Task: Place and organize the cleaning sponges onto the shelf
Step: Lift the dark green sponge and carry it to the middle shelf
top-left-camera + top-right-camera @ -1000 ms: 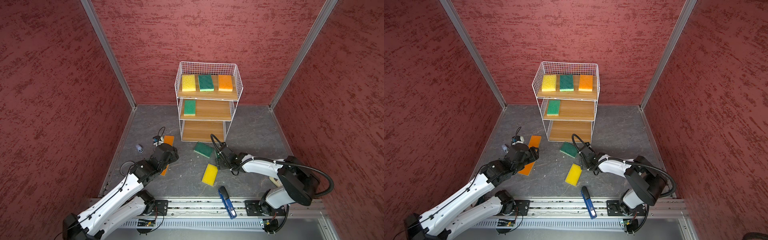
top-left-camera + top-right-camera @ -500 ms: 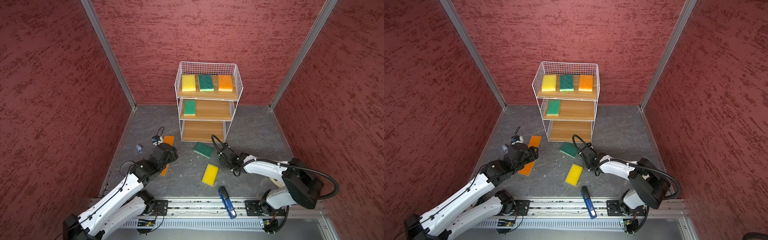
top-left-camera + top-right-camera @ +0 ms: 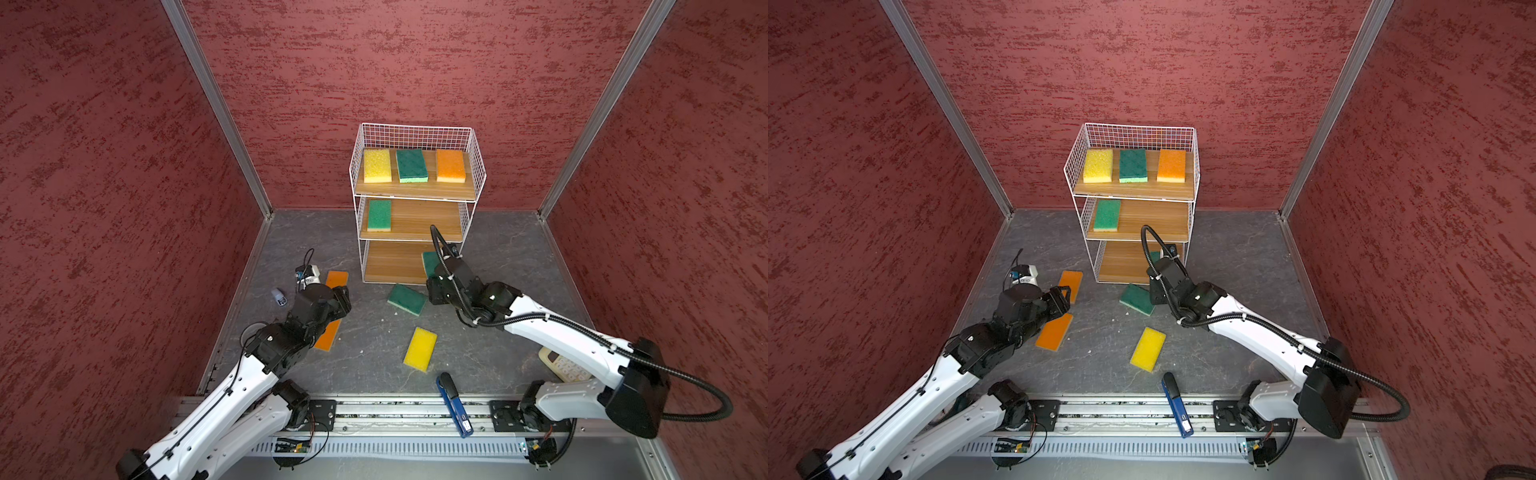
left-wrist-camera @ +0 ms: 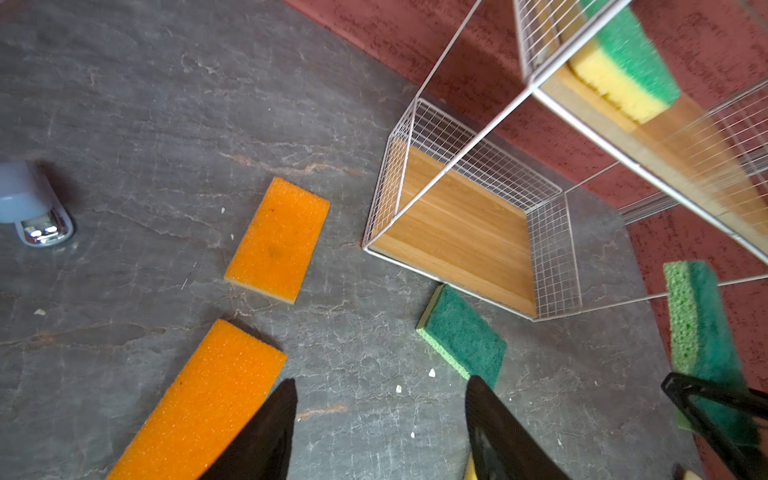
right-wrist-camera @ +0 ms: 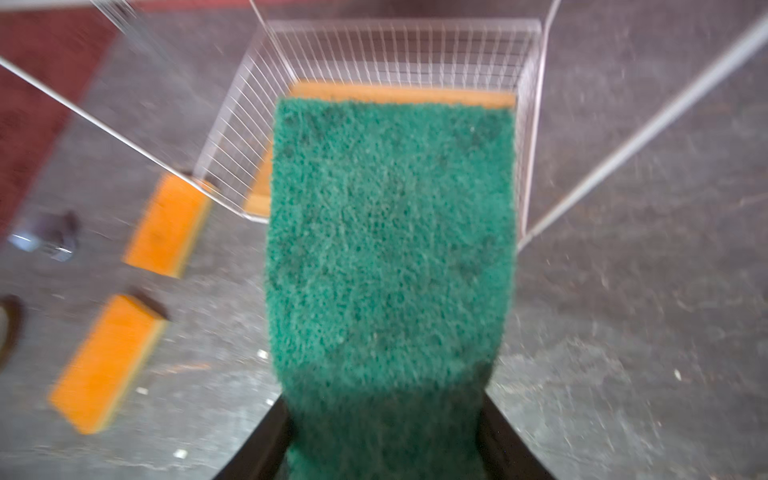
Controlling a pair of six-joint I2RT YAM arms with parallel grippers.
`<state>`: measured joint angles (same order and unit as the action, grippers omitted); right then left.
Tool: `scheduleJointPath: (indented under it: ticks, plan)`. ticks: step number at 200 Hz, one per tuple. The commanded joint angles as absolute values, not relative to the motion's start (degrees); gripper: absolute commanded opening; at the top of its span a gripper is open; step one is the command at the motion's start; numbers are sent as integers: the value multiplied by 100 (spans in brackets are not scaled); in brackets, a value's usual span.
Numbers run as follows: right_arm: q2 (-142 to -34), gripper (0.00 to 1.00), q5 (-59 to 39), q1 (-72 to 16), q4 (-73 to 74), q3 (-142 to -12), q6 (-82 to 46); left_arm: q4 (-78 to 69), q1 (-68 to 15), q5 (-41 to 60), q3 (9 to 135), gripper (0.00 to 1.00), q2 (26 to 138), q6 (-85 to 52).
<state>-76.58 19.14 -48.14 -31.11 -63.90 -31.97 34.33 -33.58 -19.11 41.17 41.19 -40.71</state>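
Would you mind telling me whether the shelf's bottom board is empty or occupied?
Empty: the left wrist view shows the bottom board bare; the right gripper holds a green sponge clear of it.

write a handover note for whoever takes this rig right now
Left end effector: open, empty, above the floor by the near orange sponge.
Right end effector: shut on the held green sponge, facing the bottom board of the shelf.
Done: top tier holds the top yellow sponge, top green sponge, top orange sponge; middle tier, the middle green sponge.
To do: shelve the held one, then the far orange sponge, floor green sponge, floor yellow sponge and the near orange one.
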Motion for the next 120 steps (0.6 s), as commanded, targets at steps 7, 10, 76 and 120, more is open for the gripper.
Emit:
scheduleJointPath:
  ticks: [7, 10, 76, 120]
  plan:
    - [-7875, 54, 2210, -4970, -3234, -7022, -3305, 3191, -3279, -1872, 4210, 65, 3924, -3802]
    - [-7914, 54, 2219, -4978, -3222, -7075, -3305, 3177, -3264, -1879, 4207, 65, 3904, -3793]
    - [-8218, 54, 2804, -5010, -3518, -7822, -3825, 2989, -3104, -1811, 4079, 65, 3516, -3598]
    - [-8478, 55, 3181, -5004, -3801, -8255, -3765, 2865, -3050, -1716, 4047, 65, 3497, -3511]
